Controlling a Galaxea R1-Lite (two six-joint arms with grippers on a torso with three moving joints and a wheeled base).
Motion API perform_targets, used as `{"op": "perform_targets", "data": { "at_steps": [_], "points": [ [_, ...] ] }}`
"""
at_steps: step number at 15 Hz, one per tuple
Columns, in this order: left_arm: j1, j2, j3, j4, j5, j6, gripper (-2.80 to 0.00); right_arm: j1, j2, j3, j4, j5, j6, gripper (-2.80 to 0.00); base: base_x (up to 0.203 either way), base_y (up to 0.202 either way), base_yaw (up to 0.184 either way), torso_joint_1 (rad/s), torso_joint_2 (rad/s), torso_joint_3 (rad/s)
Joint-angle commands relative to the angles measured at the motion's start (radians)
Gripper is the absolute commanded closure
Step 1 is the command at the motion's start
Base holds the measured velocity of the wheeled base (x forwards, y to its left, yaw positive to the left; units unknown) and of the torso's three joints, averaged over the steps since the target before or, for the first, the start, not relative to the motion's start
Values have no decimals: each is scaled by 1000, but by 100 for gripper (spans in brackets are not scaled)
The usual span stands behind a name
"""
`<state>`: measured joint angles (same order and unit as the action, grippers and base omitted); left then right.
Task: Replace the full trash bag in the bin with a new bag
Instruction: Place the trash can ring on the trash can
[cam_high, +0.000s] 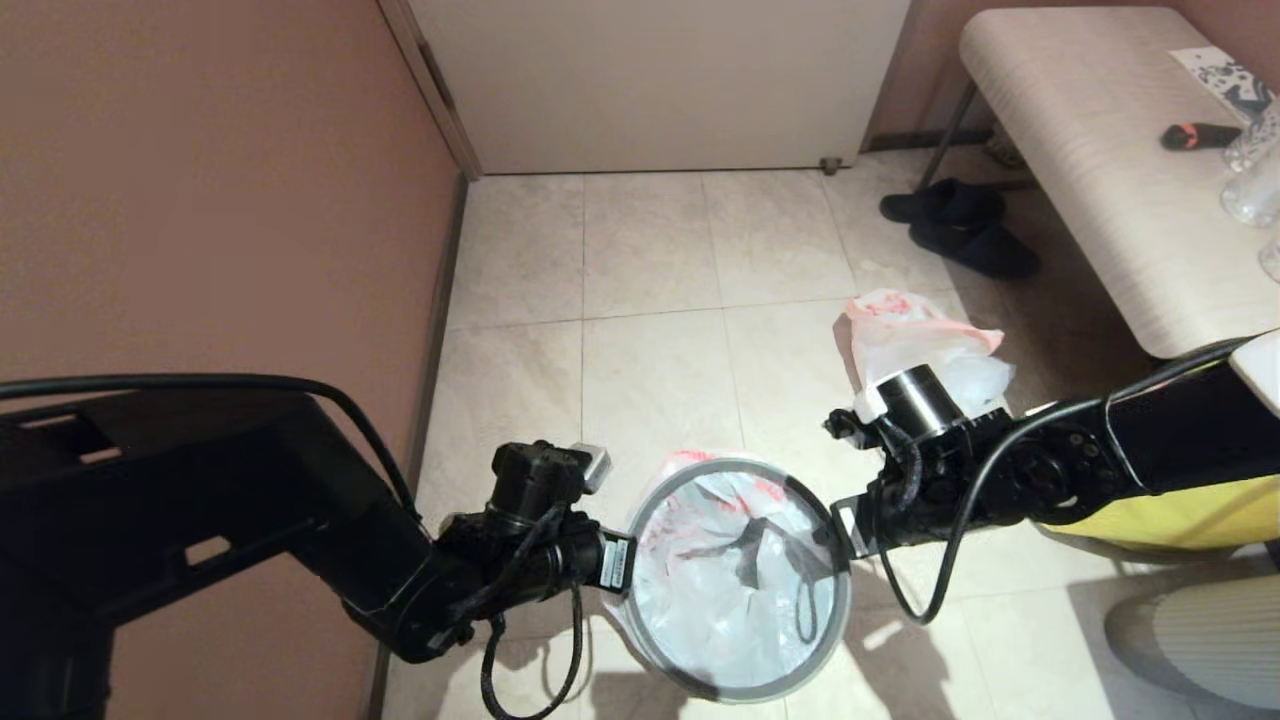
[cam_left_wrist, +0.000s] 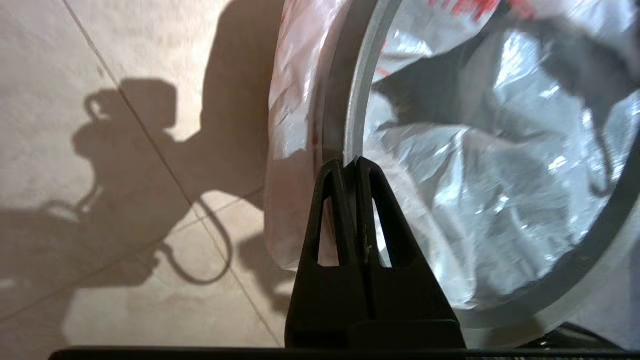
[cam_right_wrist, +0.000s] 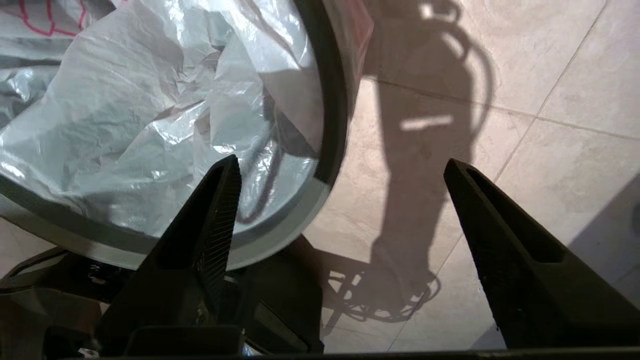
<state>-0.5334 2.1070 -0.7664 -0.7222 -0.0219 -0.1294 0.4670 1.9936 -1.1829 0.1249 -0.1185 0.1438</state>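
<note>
Where the robot looks down at the tiled floor, the bin stands nearest, between its two arms, lined with the new bag: thin white plastic, crumpled inside, its pink-red band folded over the far edge. A grey hoop lies on the rim, seemingly to pin the bag in place. At the bin's left side the left hand is clenched, its fingertips pressed together at the hoop, perhaps steadying it; whether plastic is pinched between them cannot be told. At the right side the right hand is released, jaws wide apart, one finger over the bag and one over bare floor, grasping nothing. Judging by this, the lining looks nearly done. Farther off, behind the right arm, a lumpy white bag sits on the floor. Beyond it lie dark slippers, beside a pale counter. Nothing blocks the bin itself.
</note>
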Motion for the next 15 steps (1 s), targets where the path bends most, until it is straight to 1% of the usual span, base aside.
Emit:
{"op": "perform_targets", "data": {
  "at_steps": [1, 3, 5, 7, 11, 15],
  "points": [
    [-1, -68, -1, -13, 4, -1, 0, -1, -76, 32, 2, -1, 1, -280, 0, 0, 0, 0, 0, 0],
    [-15, -124, -7, 29, 6, -1, 0, -3, -109, 53, 5, -1, 2, -280, 0, 0, 0, 0, 0, 0],
    [-48, -159, -10, 76, 12, -2, 0, -5, -134, 78, 4, -1, 2, -280, 0, 0, 0, 0, 0, 0],
    [-63, -148, -5, 80, 46, -3, 0, -4, -138, 89, 4, -1, 2, -280, 0, 0, 0, 0, 0, 0],
    [-65, -122, 10, 76, 48, -8, 0, -1, -127, 101, -1, 0, 3, -280, 0, 0, 0, 0, 0, 0],
    [-50, -83, 10, 74, 50, -3, 0, -1, -97, 100, -7, 2, 3, -280, 0, 0, 0, 0, 0, 0]
  ]
}}
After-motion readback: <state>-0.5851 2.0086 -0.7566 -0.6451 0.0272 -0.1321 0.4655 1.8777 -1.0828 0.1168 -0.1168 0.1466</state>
